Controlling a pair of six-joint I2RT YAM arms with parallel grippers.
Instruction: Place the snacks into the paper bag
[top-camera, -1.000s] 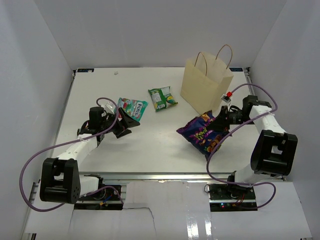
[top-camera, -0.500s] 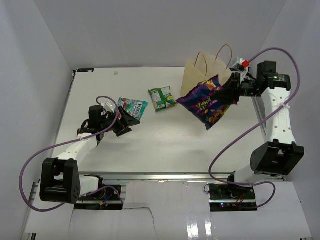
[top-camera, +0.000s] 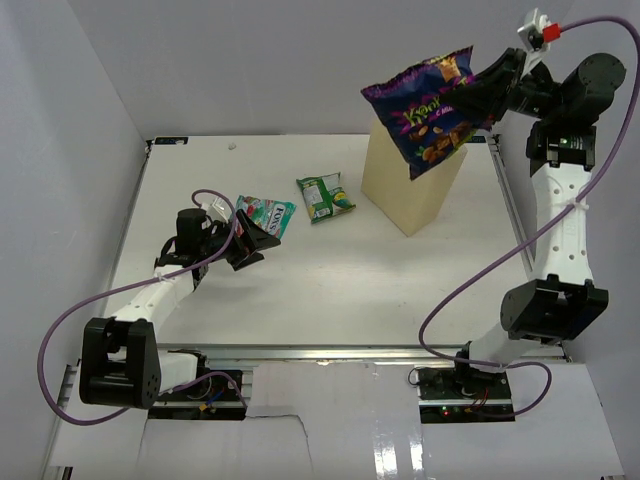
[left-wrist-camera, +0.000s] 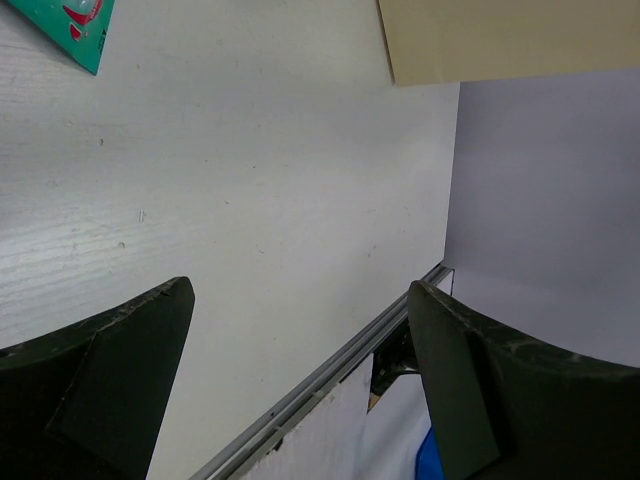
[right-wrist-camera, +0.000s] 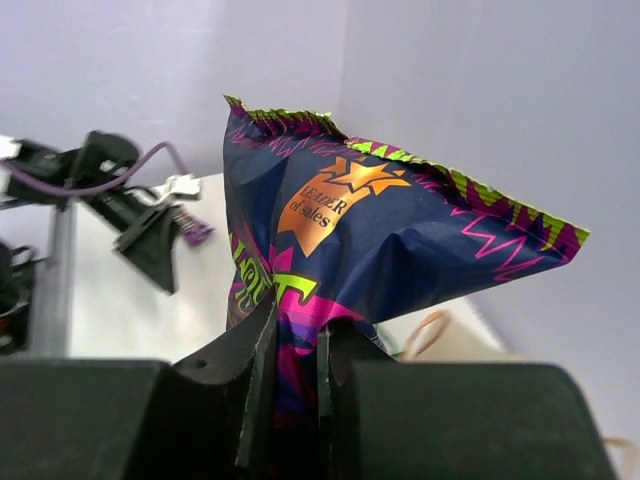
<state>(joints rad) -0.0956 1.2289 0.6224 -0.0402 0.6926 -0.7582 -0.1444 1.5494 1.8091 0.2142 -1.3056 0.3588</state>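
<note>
My right gripper (top-camera: 484, 94) is raised high above the table, shut on one edge of the big purple snack bag (top-camera: 424, 108) with yellow lettering. The bag hangs over the top of the beige paper bag (top-camera: 404, 190) and hides its handles. In the right wrist view the purple bag (right-wrist-camera: 380, 230) is pinched between the fingers (right-wrist-camera: 250, 370), with a looped handle (right-wrist-camera: 428, 330) below. A teal pouch (top-camera: 266, 215) and a green pouch (top-camera: 325, 196) lie on the table. My left gripper (top-camera: 254, 241) rests open beside the teal pouch (left-wrist-camera: 65, 25), holding nothing.
A small dark purple bar (right-wrist-camera: 195, 232) lies by the left gripper. White walls close the table in at the back and both sides. A metal rail (left-wrist-camera: 320, 375) runs along the near edge. The right arm's purple cable (top-camera: 470, 270) loops over the table's right side.
The right arm has lifted the purple bag from the table beside the paper bag up to a spot above the bag's top. The left arm has not moved.
</note>
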